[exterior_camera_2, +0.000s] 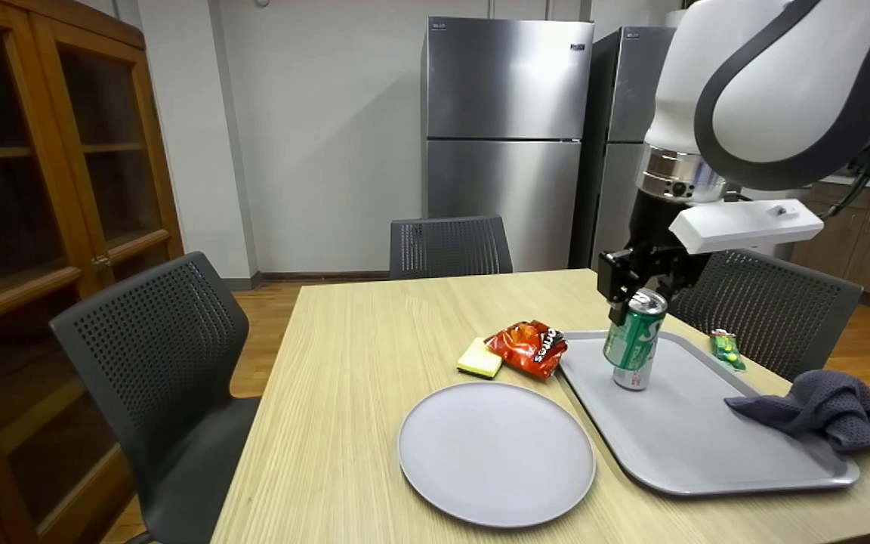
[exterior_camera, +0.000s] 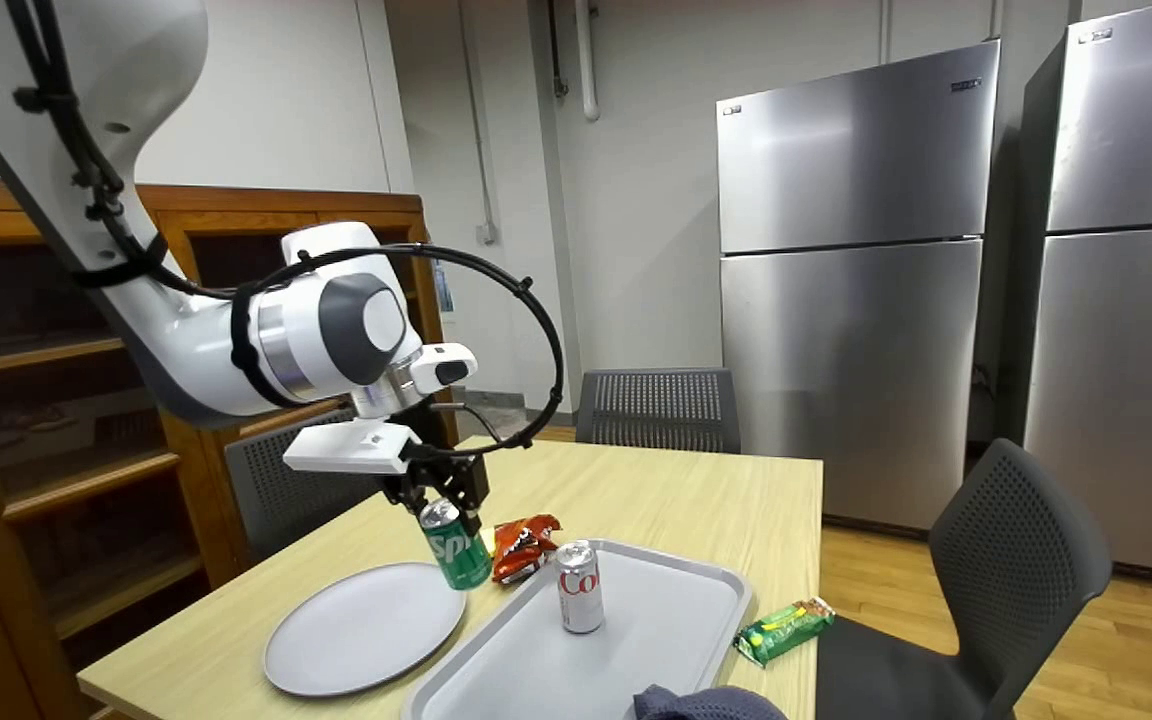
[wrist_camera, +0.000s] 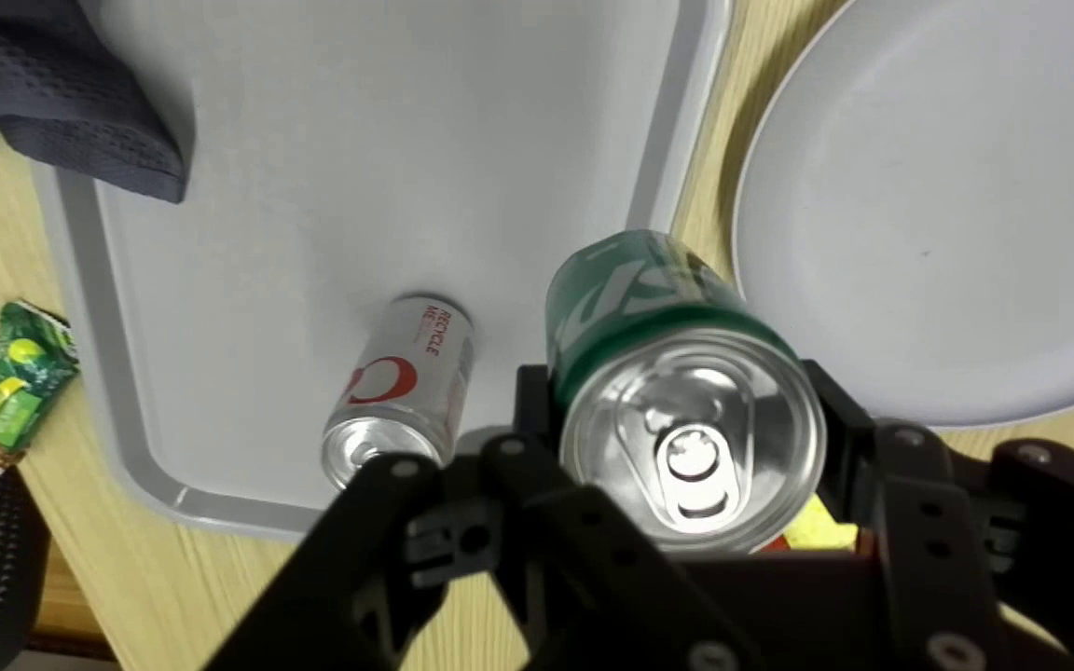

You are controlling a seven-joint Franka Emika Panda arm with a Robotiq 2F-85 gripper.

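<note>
In an exterior view, the gripper [exterior_camera: 439,510] is clamped round the upper wall of a green can [exterior_camera: 458,552], which hangs tilted, seemingly clear of the worktop [exterior_camera: 626,490]. From this can, a round plate [exterior_camera: 366,630] lies at half past seven, a red packet [exterior_camera: 526,548] at three o'clock and a grey tray [exterior_camera: 661,590] at four. A silver can [exterior_camera: 580,590] stands upright on the tray.

In an exterior view, the green can hides most of the silver can, whose foot shows at six o'clock on the tray. A dark cloth [exterior_camera_2: 839,412], between three and four, drapes over the tray's rim, partly inside. A yellow sponge [exterior_camera_2: 480,359] lies just beside the red packet, at nine.

In the wrist view, the gripper pinches opposite sides of the green can close below its top, with the silver can at nine o'clock and the plate at two. The pull tab [wrist_camera: 697,486] lies flat, so the can may be sealed and fairly heavy; how full it is cannot be told. Its thin metal wall should be stiff when full, easily dented if drained, and slippery if damp. The straight wall around mid-height would likely give the surest hold.
</note>
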